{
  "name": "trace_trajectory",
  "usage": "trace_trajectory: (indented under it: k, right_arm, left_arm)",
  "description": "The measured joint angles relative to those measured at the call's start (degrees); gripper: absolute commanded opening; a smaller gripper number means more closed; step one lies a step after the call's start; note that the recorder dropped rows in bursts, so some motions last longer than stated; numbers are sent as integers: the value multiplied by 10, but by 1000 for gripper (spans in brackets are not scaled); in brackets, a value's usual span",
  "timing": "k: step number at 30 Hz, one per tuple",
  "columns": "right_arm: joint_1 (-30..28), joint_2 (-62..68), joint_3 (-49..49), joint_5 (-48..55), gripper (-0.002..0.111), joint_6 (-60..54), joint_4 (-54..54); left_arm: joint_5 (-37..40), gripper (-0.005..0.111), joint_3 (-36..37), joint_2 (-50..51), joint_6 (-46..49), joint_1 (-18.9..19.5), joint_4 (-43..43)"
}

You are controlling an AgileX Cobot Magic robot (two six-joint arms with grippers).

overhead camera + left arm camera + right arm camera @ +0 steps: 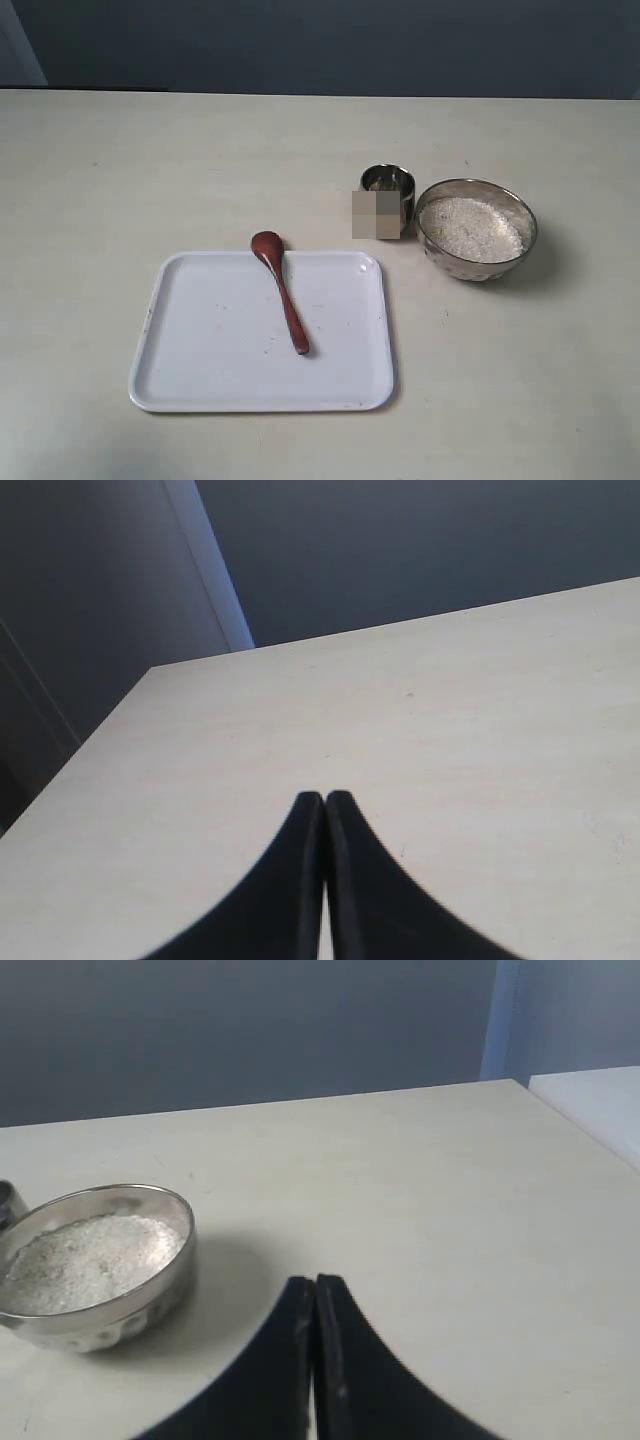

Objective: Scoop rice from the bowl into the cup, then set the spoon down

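Note:
A dark reddish-brown wooden spoon lies on the white tray, its scoop over the tray's far rim. To the right stands the steel bowl filled with white rice. Just left of the bowl is the small steel cup. The right wrist view also has the bowl with rice, and a sliver of the cup at the frame edge. My right gripper is shut and empty, apart from the bowl. My left gripper is shut over bare table. Neither arm appears in the exterior view.
The pale table spreads all round the tray and bowl. A dark wall runs behind its far edge. In the left wrist view the table's edge falls away toward a dark wall and floor.

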Motion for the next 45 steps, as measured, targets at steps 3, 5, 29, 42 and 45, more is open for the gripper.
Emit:
trace_trajectory:
  k: [3, 5, 29, 42, 45]
  right_arm:
    - [0, 0, 0, 0, -1, 2, 0]
    - [0, 0, 0, 0, -1, 3, 0]
    - [0, 0, 0, -1, -1, 9, 33]
    - [0, 0, 0, -1, -1, 10, 33]
    - [0, 0, 0, -1, -1, 10, 33]
  left_arm:
    - [0, 1, 0, 0, 0, 0, 0]
    - [0, 1, 0, 0, 0, 0, 0]
    - [0, 1, 0, 0, 0, 0, 0]
    - [0, 1, 0, 0, 0, -5, 0]
    - [0, 1, 0, 0, 0, -5, 0]
